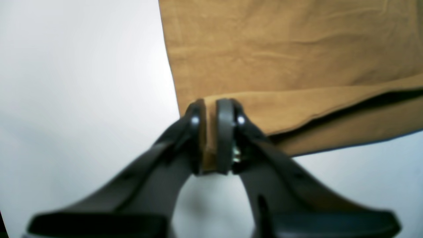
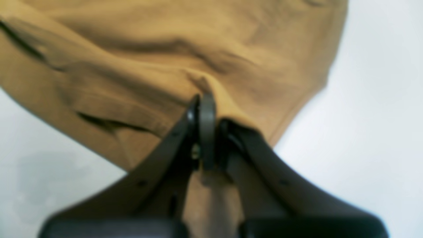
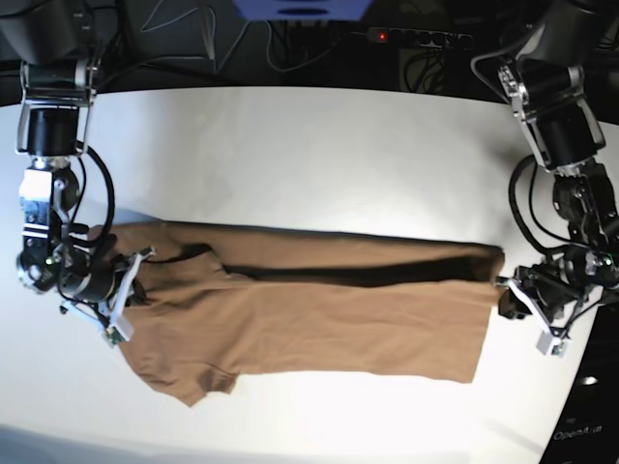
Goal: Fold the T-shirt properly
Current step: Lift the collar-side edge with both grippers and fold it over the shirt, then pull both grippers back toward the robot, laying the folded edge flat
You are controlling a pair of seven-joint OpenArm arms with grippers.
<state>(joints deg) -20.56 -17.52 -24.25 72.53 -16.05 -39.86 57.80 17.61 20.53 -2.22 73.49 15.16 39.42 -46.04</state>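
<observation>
Apparently both clamped, left gripper and right gripper pinching opposite T-shirt ends, table.

white table, lying beneath both claws; black power strip and cables, far beyond them.

the t-shirt is soft matt tan cloth, lightly creased. the surface looks smooth, matt white. each tool is dark matt plastic.

T-shirt plain tan-brown, no print; table white; claws black, grey pads.
</observation>
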